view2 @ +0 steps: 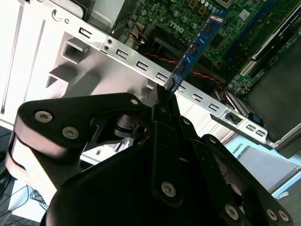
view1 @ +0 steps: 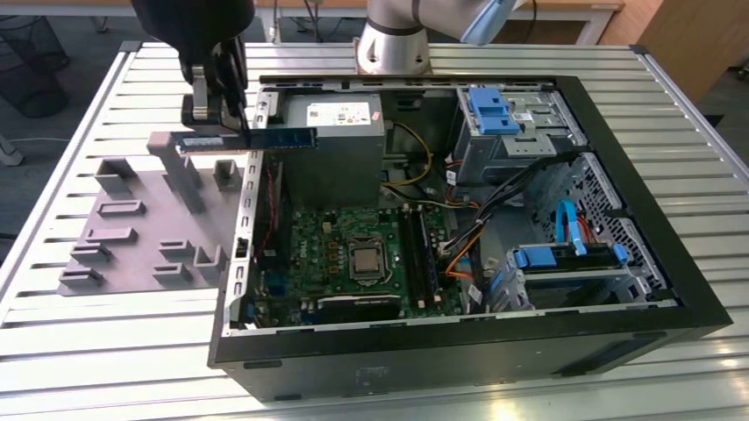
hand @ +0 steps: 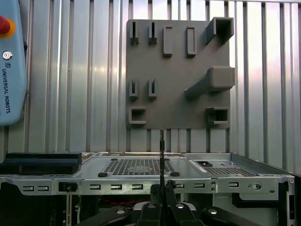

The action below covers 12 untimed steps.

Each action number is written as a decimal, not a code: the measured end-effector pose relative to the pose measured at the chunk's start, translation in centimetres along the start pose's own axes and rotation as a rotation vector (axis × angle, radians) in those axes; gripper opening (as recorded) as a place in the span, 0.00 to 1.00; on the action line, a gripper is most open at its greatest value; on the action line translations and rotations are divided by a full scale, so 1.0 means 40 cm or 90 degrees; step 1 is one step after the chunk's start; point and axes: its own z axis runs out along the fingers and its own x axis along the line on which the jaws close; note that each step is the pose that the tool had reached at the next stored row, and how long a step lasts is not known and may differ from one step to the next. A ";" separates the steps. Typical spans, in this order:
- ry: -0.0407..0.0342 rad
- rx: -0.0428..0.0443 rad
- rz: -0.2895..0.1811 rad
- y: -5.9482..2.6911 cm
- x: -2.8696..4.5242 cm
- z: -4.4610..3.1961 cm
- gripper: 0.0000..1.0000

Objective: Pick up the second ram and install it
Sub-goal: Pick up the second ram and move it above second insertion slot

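Note:
My gripper [view1: 226, 130] is shut on the second ram [view1: 287, 139], a long blue-green stick held level in the air above the left wall of the open computer case [view1: 468, 342]. In the second wrist view the ram [view2: 196, 47] sticks out from the closed fingertips [view2: 165, 96] towards the green motherboard [view2: 197, 14]. The first wrist view shows the ram [hand: 161, 150] edge-on above the gripper [hand: 161, 186]. The motherboard [view1: 339, 250] lies on the case floor, with its long dark memory slots [view1: 419, 250] to the exterior view's right of the processor.
The grey fixture [view1: 135, 232] with upright blocks sits on the slatted table [view1: 117, 351], on the exterior view's left of the case. A power supply [view1: 333, 114], blue drive cages [view1: 497, 110] and cables [view1: 468, 237] crowd the case. A teach pendant [hand: 9, 61] lies on the table.

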 end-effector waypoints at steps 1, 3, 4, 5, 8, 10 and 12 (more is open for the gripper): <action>0.0000 0.0000 0.000 -0.002 0.000 0.000 0.14; 0.0000 0.0000 0.000 -0.006 0.000 0.000 0.14; 0.0000 0.0000 0.000 -0.008 0.000 0.000 0.14; 0.0000 0.0000 0.000 -0.010 0.000 0.000 0.14; 0.0000 0.0000 0.000 -0.016 0.000 -0.001 0.14; 0.0000 0.0000 0.000 -0.019 0.000 -0.001 0.14; 0.0000 0.0000 0.000 -0.023 0.000 -0.001 0.14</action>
